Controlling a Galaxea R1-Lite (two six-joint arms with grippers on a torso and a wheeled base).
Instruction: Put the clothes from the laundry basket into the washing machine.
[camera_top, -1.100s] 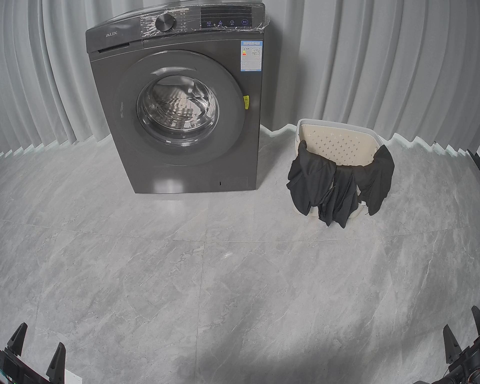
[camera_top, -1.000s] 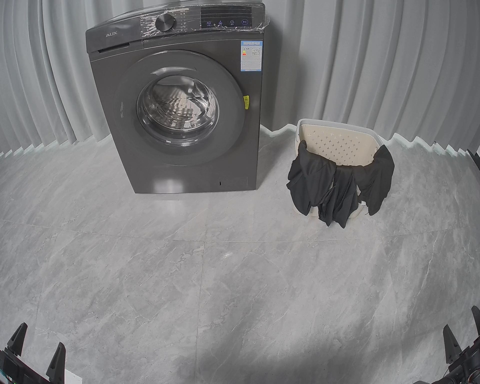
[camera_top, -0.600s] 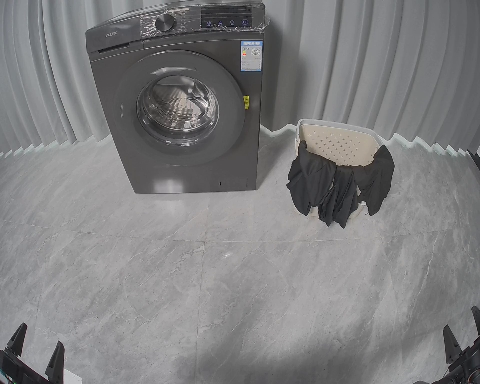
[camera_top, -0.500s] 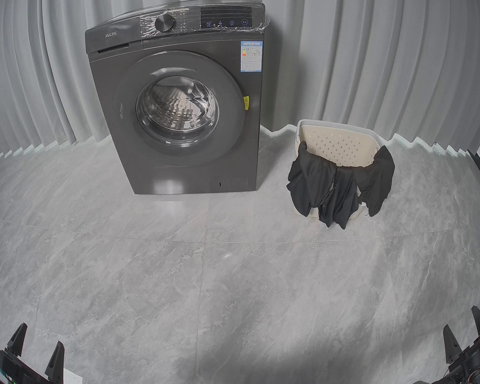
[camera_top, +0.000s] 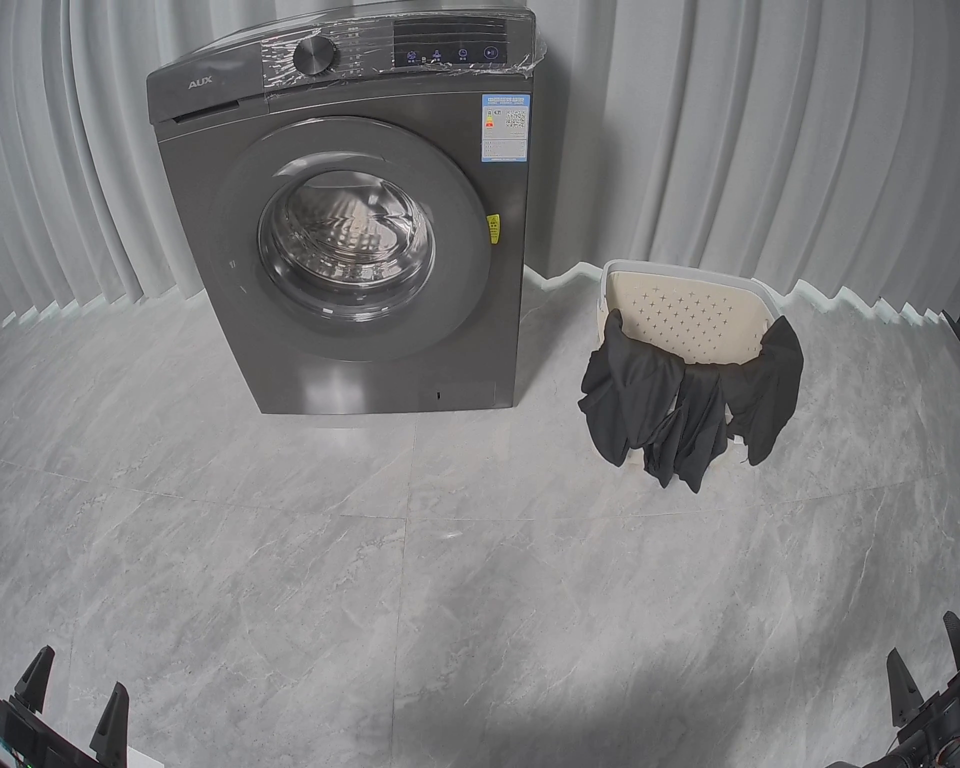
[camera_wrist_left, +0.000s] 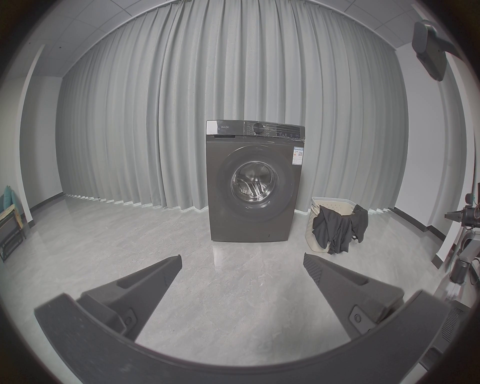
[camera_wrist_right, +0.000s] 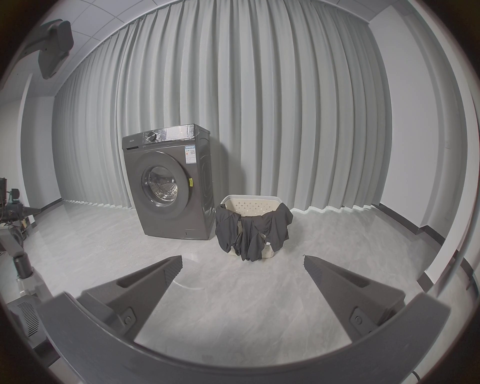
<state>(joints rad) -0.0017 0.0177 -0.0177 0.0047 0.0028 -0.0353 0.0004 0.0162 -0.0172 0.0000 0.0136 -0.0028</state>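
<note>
A dark grey washing machine (camera_top: 340, 230) stands against the curtain, its round glass door shut. To its right sits a cream laundry basket (camera_top: 690, 305) with dark clothes (camera_top: 690, 405) draped over its front rim. My left gripper (camera_top: 82, 670) is low at the near left and my right gripper (camera_top: 922, 640) at the near right, both open, holding nothing and far from the basket. In the left wrist view the left gripper (camera_wrist_left: 242, 262) faces the washing machine (camera_wrist_left: 252, 185). In the right wrist view the right gripper (camera_wrist_right: 242, 260) faces the clothes (camera_wrist_right: 252, 232) on the basket (camera_wrist_right: 252, 205).
A wide stretch of grey tiled floor (camera_top: 450, 600) lies between me and the machine. Pale pleated curtains (camera_top: 750, 130) close off the back. Some equipment on a stand (camera_wrist_left: 465, 240) is by the right wall in the left wrist view.
The whole head picture has shifted: washing machine and basket now look slightly larger and lower, so the camera moved nearer. Both grippers keep their places and stay open.
</note>
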